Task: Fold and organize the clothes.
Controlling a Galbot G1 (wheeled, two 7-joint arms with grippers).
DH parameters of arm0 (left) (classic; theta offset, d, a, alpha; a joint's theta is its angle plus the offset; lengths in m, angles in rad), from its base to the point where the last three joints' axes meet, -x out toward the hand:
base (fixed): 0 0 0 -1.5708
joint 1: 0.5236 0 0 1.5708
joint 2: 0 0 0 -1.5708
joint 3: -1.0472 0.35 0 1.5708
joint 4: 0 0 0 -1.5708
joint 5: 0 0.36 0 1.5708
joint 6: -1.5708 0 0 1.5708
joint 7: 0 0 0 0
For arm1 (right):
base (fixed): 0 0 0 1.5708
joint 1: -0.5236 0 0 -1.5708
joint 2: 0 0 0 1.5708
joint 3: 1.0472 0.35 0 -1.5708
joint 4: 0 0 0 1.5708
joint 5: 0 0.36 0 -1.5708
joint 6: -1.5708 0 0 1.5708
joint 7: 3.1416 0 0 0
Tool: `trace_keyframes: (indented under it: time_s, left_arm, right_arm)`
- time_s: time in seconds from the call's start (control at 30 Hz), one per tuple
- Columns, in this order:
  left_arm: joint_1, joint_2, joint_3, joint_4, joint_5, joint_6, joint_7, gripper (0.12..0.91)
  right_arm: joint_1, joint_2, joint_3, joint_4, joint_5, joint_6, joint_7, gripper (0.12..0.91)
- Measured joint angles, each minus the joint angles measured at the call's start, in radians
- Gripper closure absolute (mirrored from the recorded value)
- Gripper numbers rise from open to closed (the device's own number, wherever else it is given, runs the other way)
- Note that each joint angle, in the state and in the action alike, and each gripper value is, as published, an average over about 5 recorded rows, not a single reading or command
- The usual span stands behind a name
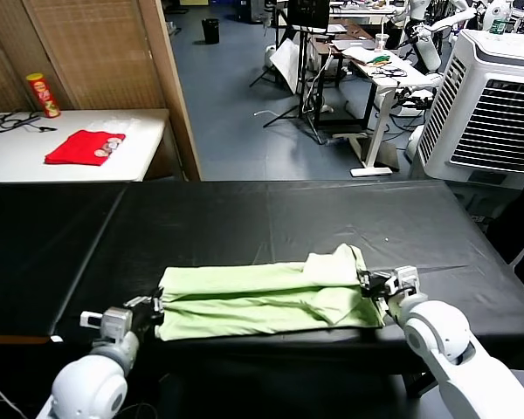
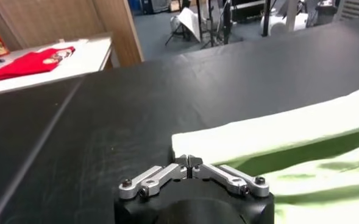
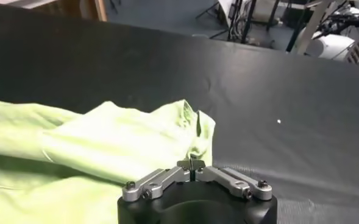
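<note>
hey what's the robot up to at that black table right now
It is working on a pale green T-shirt that lies on the black table, already folded into a long band running across in front of it. The left gripper is shut at the band's left end and the right gripper is shut at its right end, where the cloth is bunched up. The right one appears to be pinching fabric; whether the left one actually pinches any is hard to tell. A red garment sits on a white table behind, untouched.

Open black tabletop beyond the shirt

The black table (image 1: pixel 244 218) lies bare behind and to either side of the folded T-shirt (image 1: pixel 262 301); the left gripper (image 1: pixel 150 307) and right gripper (image 1: pixel 373 285) crowd its two ends at the near edge.
</note>
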Motion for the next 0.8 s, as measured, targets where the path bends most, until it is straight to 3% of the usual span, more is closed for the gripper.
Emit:
trace_keyframes:
  time_s: [0.1, 0.2, 0.27, 0.4, 0.5, 0.63, 0.8]
  left_arm:
    - [0.017, -0.006, -0.003, -0.010, 0.009, 0.012, 0.001, 0.898]
    - [0.035, -0.013, -0.005, -0.020, 0.017, 0.023, 0.004, 0.890]
    - [0.044, -0.017, -0.007, -0.027, 0.019, 0.028, 0.007, 0.841]
    - [0.049, -0.023, -0.020, -0.048, 0.007, 0.034, 0.009, 0.641]
    - [0.037, -0.024, -0.030, -0.050, -0.018, 0.025, 0.008, 0.473]
    - [-0.007, -0.031, -0.029, -0.021, -0.076, -0.002, -0.004, 0.281]
    - [-0.088, -0.044, -0.007, 0.047, -0.150, -0.012, -0.010, 0.234]
  right_arm:
    - [-0.011, -0.006, 0.009, 0.016, 0.003, -0.003, -0.007, 0.818]
    - [-0.022, -0.012, 0.024, 0.040, 0.004, -0.003, -0.013, 0.665]
    - [-0.022, -0.013, 0.035, 0.054, 0.006, -0.004, -0.013, 0.565]
    - [-0.003, -0.004, 0.048, 0.063, 0.000, 0.014, -0.006, 0.346]
    - [0.031, 0.017, 0.039, 0.045, -0.018, 0.052, 0.000, 0.240]
    - [0.095, 0.059, 0.004, -0.010, -0.039, 0.076, 0.001, 0.228]
    - [0.154, 0.110, -0.040, -0.082, -0.057, 0.078, 0.002, 0.227]
